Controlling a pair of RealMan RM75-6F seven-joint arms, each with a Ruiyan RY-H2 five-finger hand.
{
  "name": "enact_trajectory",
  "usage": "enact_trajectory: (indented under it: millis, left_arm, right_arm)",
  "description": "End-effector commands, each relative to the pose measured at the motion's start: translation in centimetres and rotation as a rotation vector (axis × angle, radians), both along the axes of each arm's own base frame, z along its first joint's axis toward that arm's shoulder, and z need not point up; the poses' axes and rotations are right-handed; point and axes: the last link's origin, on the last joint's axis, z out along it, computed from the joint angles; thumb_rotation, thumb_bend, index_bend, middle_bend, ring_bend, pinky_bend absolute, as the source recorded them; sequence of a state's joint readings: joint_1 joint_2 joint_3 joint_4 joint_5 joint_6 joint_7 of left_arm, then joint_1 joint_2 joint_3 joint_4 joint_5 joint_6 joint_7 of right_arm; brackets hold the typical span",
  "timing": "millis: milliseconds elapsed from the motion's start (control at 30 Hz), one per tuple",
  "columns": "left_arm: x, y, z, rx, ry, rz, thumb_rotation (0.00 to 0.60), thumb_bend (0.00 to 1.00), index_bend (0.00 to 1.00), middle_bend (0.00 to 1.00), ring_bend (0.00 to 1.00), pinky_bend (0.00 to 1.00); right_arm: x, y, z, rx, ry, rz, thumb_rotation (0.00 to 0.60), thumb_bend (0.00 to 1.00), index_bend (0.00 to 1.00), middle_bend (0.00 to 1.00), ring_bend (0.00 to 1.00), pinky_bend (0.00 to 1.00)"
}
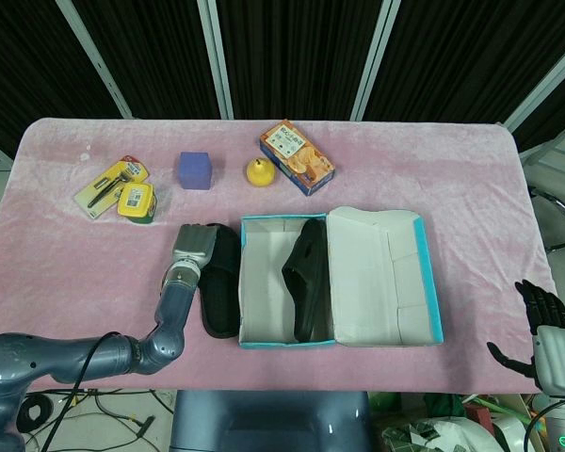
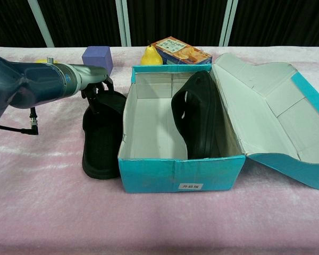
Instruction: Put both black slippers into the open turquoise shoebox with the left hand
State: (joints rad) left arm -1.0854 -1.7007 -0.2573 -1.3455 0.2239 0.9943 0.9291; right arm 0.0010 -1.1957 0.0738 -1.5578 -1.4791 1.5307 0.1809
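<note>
- The left robot hand [image 1: 195, 247] sits over the far end of the loose slipper [image 1: 218, 299], which lies flat on the pink surface [image 1: 66, 254] just left of the shoebox [image 1: 431, 311].
- From the chest view the fingers [image 2: 100, 91] reach down onto the slipper's strap end, touching it; whether they are closed on the strap or only resting there cannot be told from either view.
- The slipper's long axis runs near to far, parallel to the box's left wall and pressed close against it, so the box opening lies directly to the hand's right.
- The other slipper [image 1: 308, 280] is already in the box, standing on its edge against the right side of the tray, leaving the left half of the floor bare.
- The judgement: the task is half done, and the coming move is a short lift and sideways carry over the left wall, keeping the same long axis.
- The risk lies in that wall: the slipper hugs it, so a low lift could catch the rim or shove the box.
- The right robot hand [image 1: 546, 344] hangs off the near right corner, well apart from everything, fingers spread and holding nothing.
- The left hand is far nearer, as the task demands.
</note>
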Motion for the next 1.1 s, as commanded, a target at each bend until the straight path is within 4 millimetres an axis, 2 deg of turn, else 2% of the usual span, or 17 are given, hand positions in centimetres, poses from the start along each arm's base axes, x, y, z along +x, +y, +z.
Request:
enact_trajectory:
  millis: [33,433,600,733,900,1033,1067,1100]
  left_arm:
    - [-0.5,0.0,1.1,0.030,-0.030,-0.003,0.600,0.11,0.31,0.46,0.39,0.34]
    - [-2.2,-1.1,7.7,0.060,-0.208,-0.084,0.600,0.11,0.31,0.46,0.39,0.39]
    - [-2.3,-1.9,10.0,-0.002,-0.391,-0.079,0.600,0.11,0.30,0.46,0.39,0.42]
    - [-1.5,-2.3,10.0,-0.043,-0.542,-0.081,0.600,0.11,0.30,0.46,0.38,0.42]
    - [0.6,-2.6,8.7,-0.047,-0.773,-0.135,0.600,0.10,0.30,0.45,0.37,0.43]
    - [2.5,-2.8,7.5,-0.010,-0.887,-0.242,0.600,0.10,0.31,0.44,0.37,0.43]
    - [3.9,-2.8,6.8,0.006,-0.909,-0.324,0.600,0.10,0.31,0.44,0.37,0.43]
    - [4.2,-2.7,6.2,0.026,-0.907,-0.369,0.600,0.10,0.31,0.44,0.37,0.43]
  right_arm:
    - [0.0,0.0,0.0,-0.001,0.000,0.001,0.600,0.11,0.04,0.05,0.00,0.00]
    - [0.8,-0.6,-0.2,0.007,0.010,0.030,0.600,0.11,0.04,0.05,0.00,0.00]
    - [1.0,-0.5,-0.1,0.004,0.014,0.031,0.600,0.11,0.04,0.05,0.00,0.00]
    - [1.2,-0.6,-0.2,0.006,0.014,0.036,0.600,0.11,0.04,0.05,0.00,0.00]
    - [1.2,-0.5,-0.1,0.005,0.016,0.034,0.600,0.11,0.04,0.05,0.00,0.00]
    - [1.1,-0.4,0.0,0.001,0.015,0.032,0.600,0.11,0.04,0.05,0.00,0.00]
    - [1.0,-0.3,0.1,0.000,0.014,0.026,0.600,0.11,0.04,0.05,0.00,0.00]
    - [1.0,-0.3,0.1,0.000,0.013,0.024,0.600,0.11,0.04,0.05,0.00,0.00]
